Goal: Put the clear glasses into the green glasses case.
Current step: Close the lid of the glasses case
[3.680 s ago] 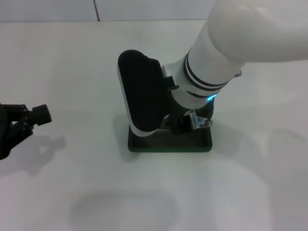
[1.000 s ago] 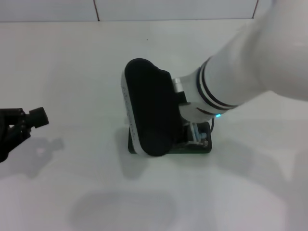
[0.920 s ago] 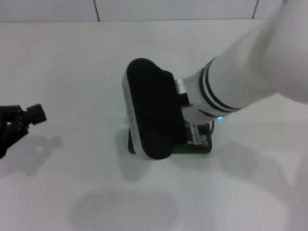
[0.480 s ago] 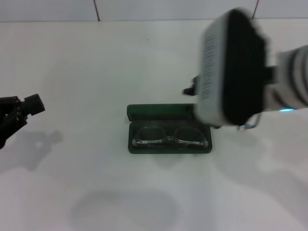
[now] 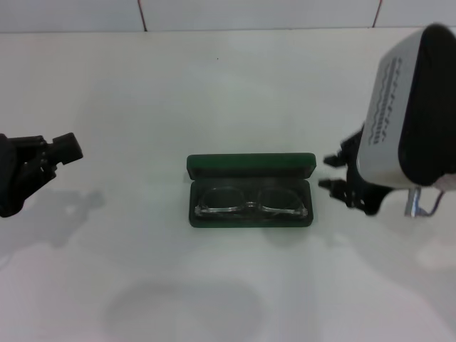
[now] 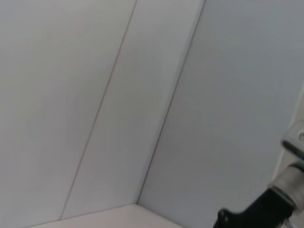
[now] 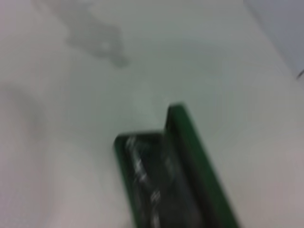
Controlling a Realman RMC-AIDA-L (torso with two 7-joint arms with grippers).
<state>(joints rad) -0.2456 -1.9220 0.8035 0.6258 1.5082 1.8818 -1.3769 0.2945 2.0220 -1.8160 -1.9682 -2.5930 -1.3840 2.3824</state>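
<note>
The green glasses case (image 5: 251, 165) lies open in the middle of the table, its lid standing up along the far side. The clear glasses (image 5: 251, 202) rest inside it, lens facing up, filling the tray from end to end. My right gripper (image 5: 328, 172) hangs just right of the case, apart from it, fingers spread and holding nothing. The right wrist view shows the case (image 7: 197, 156) from one end, with the glasses (image 7: 145, 183) as a blurred glint inside. My left gripper (image 5: 57, 153) is parked at the far left, well away from the case.
The case stands on a plain white table (image 5: 214, 85), and a tiled wall (image 5: 256, 11) runs along its far edge. The left wrist view shows mostly wall panels (image 6: 118, 95).
My right arm has pulled back from over the case to its right side. The glasses now lie uncovered inside the case. The left gripper has barely shifted.
</note>
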